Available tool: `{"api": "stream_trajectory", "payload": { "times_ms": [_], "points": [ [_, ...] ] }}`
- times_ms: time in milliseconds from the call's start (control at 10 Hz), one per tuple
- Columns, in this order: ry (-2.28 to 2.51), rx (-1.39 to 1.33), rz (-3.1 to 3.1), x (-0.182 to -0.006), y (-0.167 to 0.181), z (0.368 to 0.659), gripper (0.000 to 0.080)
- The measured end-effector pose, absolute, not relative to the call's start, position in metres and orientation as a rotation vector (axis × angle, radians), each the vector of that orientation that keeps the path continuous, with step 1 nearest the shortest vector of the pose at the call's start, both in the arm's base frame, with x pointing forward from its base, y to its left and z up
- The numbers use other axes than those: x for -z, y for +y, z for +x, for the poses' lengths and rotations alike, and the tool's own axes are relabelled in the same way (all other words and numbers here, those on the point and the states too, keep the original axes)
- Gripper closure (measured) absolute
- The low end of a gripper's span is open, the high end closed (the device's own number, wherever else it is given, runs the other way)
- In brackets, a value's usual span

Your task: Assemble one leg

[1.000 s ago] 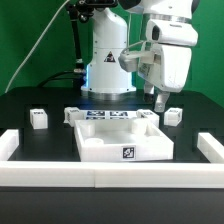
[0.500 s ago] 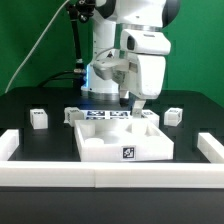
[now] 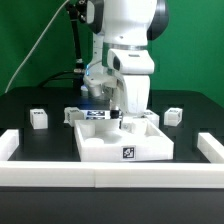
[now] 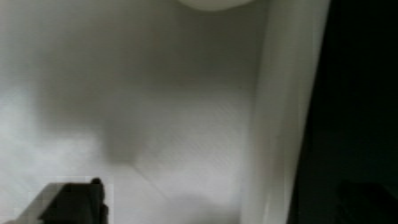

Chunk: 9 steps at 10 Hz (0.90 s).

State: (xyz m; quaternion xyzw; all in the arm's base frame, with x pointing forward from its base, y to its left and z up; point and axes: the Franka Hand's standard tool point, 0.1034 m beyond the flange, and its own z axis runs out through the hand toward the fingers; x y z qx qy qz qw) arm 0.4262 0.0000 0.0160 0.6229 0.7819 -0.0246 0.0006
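Observation:
A small white leg with a tag stands on the black table at the exterior view's right. Another leg stands at the left, and a third by the far left corner of the large white tray-like tabletop. My gripper points down over the tabletop's far middle, close above it, holding nothing that I can see. In the wrist view one dark finger shows at the edge over a blurred white surface. The other finger is lost in the dark strip.
Long white border bars lie along the front, the left and the right. The robot's white base stands behind the tabletop.
The arm has swung from above the right leg toward the exterior view's left and come down over the tabletop's far middle. The legs and tabletop have not moved.

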Motion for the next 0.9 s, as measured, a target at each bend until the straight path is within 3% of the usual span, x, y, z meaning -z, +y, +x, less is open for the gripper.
{"api": "stream_trajectory", "payload": {
  "times_ms": [400,700,800,900],
  "points": [
    [2.444,0.082,1.974,-0.0140,0.0069,0.4248,0.0150],
    [2.444,0.082,1.975,-0.0139,0.0064,0.4247,0.0549],
    [2.444,0.082,1.976,-0.0138,0.0064,0.4246,0.0549],
    [2.443,0.082,1.977,-0.0139,0.0063,0.4246,0.0722]
  ]
}}
